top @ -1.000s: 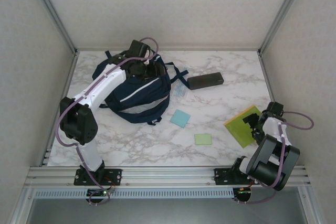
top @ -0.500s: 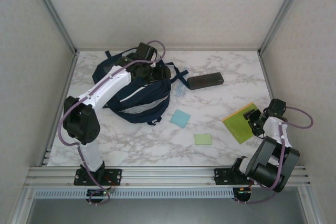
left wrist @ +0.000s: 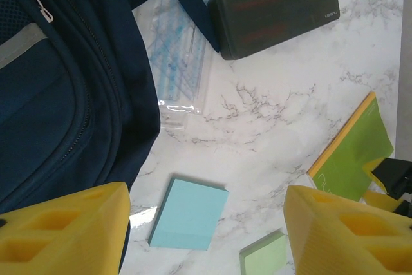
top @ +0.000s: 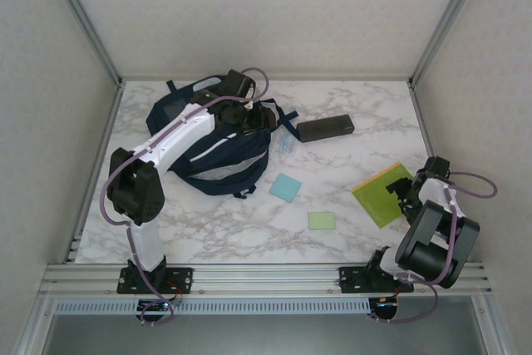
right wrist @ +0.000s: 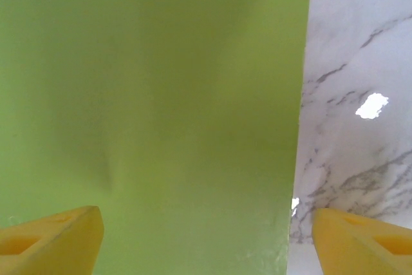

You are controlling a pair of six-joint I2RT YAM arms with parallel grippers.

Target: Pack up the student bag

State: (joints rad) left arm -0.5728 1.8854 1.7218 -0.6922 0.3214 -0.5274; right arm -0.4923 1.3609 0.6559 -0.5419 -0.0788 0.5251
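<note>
The student bag [top: 218, 149], dark navy with white stripes, lies at the back left of the marble table [top: 349, 164]; its zipped side [left wrist: 58, 94] shows in the left wrist view. My left gripper [top: 263, 117] hovers above the bag's right edge, open and empty [left wrist: 206, 227], its yellow fingers [left wrist: 64, 233] framing a blue sticky pad [left wrist: 188, 214]. My right gripper [top: 413, 192] is low over the right edge of a lime-green notebook [top: 382, 195], open [right wrist: 206, 239], with the cover [right wrist: 154, 107] under it.
A dark pencil case [top: 325, 128] lies right of the bag, with a clear plastic packet [top: 285, 145] half under a strap. The blue sticky pad [top: 286, 187] and a green one [top: 322, 220] lie mid-table. Frame posts and walls close in both sides.
My left arm has swung right, from over the bag's top to its right edge. The right wrist has shifted slightly at the notebook's edge, and the notebook has moved a little.
</note>
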